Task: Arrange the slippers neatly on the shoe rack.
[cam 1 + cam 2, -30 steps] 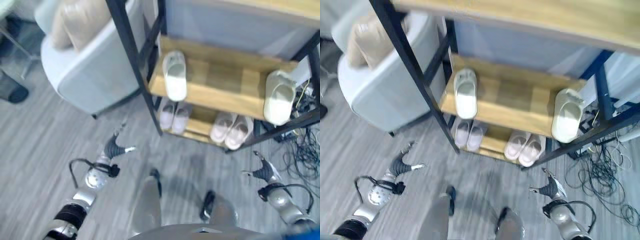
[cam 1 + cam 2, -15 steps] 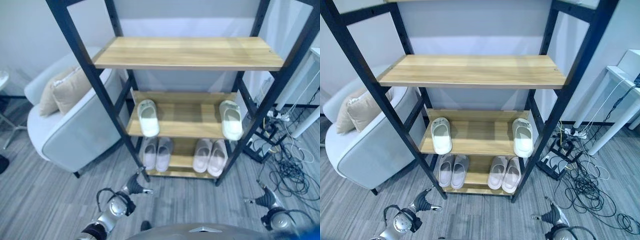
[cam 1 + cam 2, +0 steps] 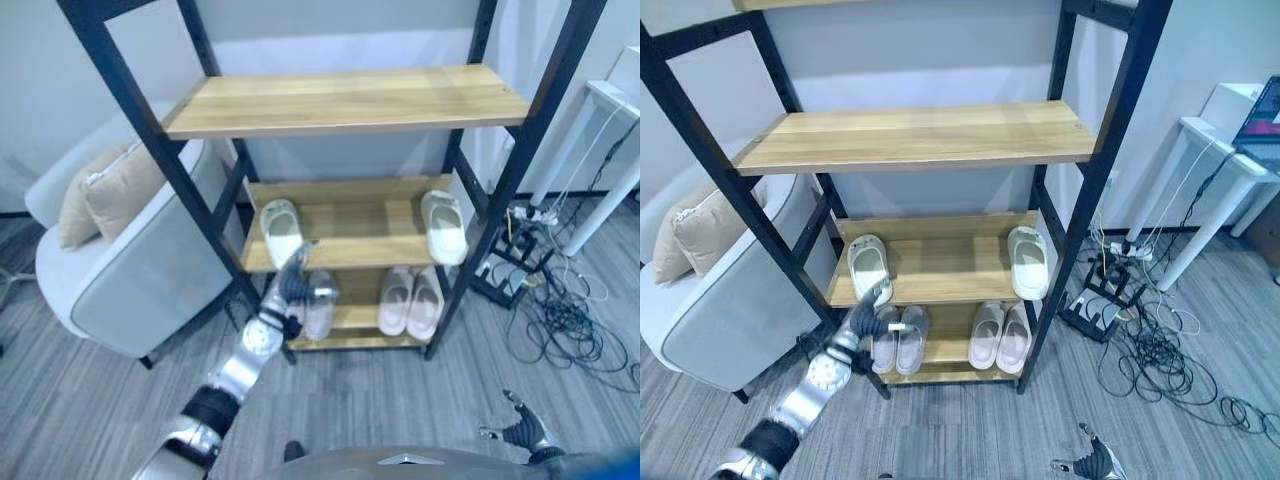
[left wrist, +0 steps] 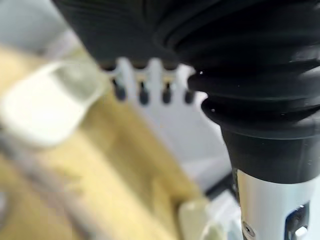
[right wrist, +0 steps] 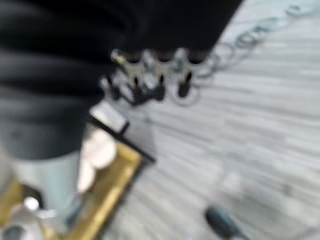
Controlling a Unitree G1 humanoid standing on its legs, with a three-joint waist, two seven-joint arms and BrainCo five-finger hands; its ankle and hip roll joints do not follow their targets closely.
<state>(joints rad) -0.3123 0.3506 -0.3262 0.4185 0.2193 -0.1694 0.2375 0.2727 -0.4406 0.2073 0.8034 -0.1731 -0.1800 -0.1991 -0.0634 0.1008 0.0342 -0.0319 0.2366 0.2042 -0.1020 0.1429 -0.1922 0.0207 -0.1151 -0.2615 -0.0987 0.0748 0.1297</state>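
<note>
Two white slippers lie far apart on the middle shelf of the black-framed shoe rack [image 3: 205, 215]: one at the left [image 3: 282, 232], one at the right [image 3: 443, 226]. Two pinkish pairs stand on the bottom shelf, the left pair [image 3: 902, 340] partly behind my left hand and the right pair [image 3: 412, 302] in full view. My left hand [image 3: 293, 288] is raised before the rack's left side, just below the left white slipper, open with straight fingers [image 4: 142, 90] and holding nothing. The left wrist view has that white slipper [image 4: 42, 107] past the fingertips. My right hand [image 3: 520, 432] hangs low over the floor, open.
A grey armchair [image 3: 120, 270] with beige cushions [image 3: 105, 185] stands close to the rack's left post. A tangle of cables [image 3: 560, 310] lies on the floor at the right, below a white table [image 3: 612, 105]. The top wooden shelf [image 3: 340, 100] spans the rack.
The camera has tilted up from the floor to the whole rack. My left arm has risen from near the floor to the left white slipper. My right hand stays low.
</note>
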